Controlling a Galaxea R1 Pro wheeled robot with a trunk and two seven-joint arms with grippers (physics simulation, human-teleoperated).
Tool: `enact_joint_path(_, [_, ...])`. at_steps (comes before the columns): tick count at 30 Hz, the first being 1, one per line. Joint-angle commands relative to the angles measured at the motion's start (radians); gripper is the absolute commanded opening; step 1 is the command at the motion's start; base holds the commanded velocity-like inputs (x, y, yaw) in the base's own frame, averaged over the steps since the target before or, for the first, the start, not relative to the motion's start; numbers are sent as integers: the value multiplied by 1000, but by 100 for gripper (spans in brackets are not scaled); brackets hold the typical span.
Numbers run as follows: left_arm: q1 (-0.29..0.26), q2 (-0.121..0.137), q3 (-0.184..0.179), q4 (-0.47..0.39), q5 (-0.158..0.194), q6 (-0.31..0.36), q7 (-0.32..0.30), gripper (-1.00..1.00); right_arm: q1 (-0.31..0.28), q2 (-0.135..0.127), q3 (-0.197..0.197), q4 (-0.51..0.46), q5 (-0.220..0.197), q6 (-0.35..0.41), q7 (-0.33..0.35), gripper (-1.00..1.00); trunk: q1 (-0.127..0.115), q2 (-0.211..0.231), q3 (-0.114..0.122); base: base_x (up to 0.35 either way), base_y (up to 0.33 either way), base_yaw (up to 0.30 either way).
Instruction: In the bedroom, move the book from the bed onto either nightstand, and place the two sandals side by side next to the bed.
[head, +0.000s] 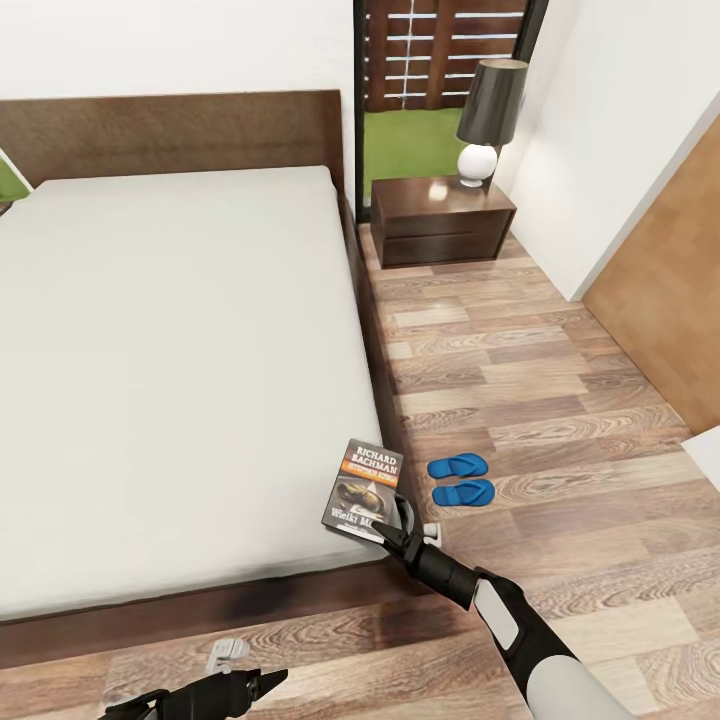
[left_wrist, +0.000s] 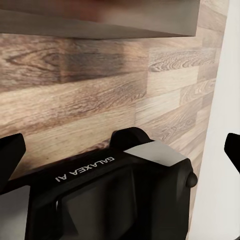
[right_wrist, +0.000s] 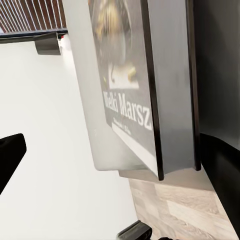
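Observation:
The book (head: 362, 485), dark-covered with "RICHARD BACHMAN" in white, lies at the front right corner of the bed (head: 170, 350), its corner past the mattress edge. My right gripper (head: 400, 515) is open at the book's near right corner. Up close, the right wrist view shows one finger beside the book (right_wrist: 125, 75) and the other well apart from it. Two blue sandals (head: 458, 466) (head: 464, 492) lie side by side on the floor just right of the bed. A nightstand (head: 440, 215) stands at the bed's head. My left gripper (head: 262, 684) hangs open, low over the floor.
A dark-shaded lamp (head: 488, 115) stands on the nightstand's back corner. A white wall and a brown wooden panel (head: 660, 290) close the right side. Wood-plank floor (head: 520, 370) runs between bed and wall. My own base, marked "GALAXEA AI" (left_wrist: 100, 190), shows in the left wrist view.

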Motion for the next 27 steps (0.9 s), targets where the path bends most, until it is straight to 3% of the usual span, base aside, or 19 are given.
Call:
enact_joint_path(1, [0, 1, -8, 0, 10, 3, -2, 100, -1, 1, -8, 0, -2, -1, 0, 100, 0, 0, 0, 0, 0, 0])
enact_joint_path(27, [0, 1, -8, 0, 8, 3, -2, 100, -1, 1, -8, 0, -3, 0, 0, 100, 0, 0, 0, 0, 0, 0])
